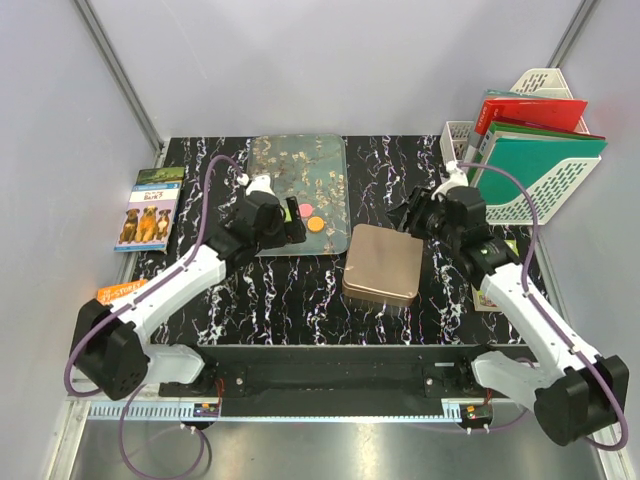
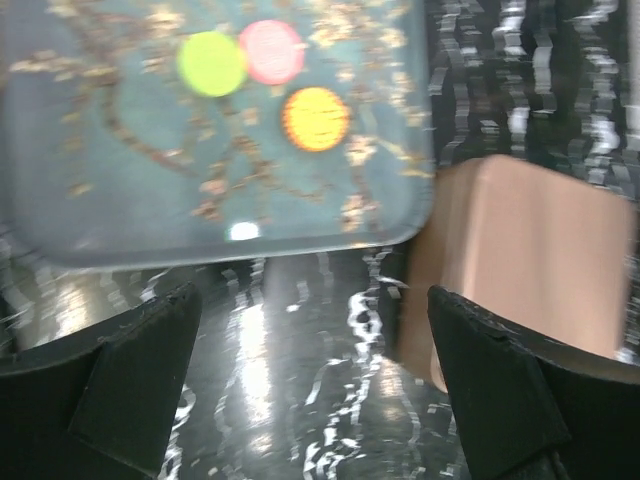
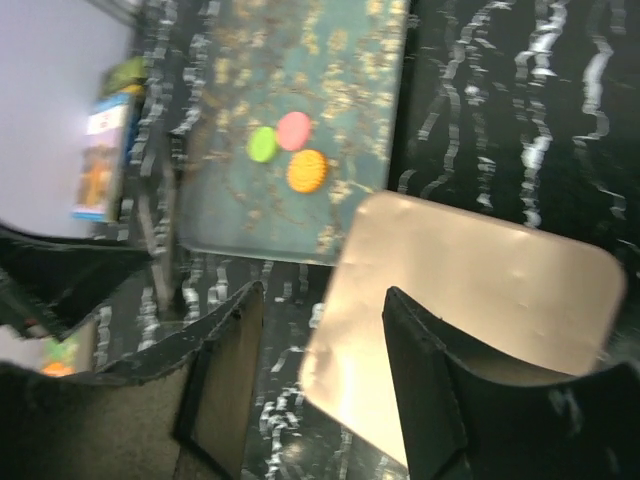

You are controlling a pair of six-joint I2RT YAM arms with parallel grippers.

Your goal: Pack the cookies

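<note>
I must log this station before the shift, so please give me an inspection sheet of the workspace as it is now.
Surface: black marbled table, with a teal flowered tray at the back.
Job's things: green cookie, pink cookie and orange cookie lie close together on the tray; rose-gold square tin, closed, stands right of the tray.
Clutter: dog book and orange packet at left; white file rack with folders at back right.
Grippers: left gripper open, empty, at the tray's near edge; right gripper open, empty, at the tin's far edge.
Cables: purple cables loop along both arms.
Surroundings: pale grey walls.
</note>
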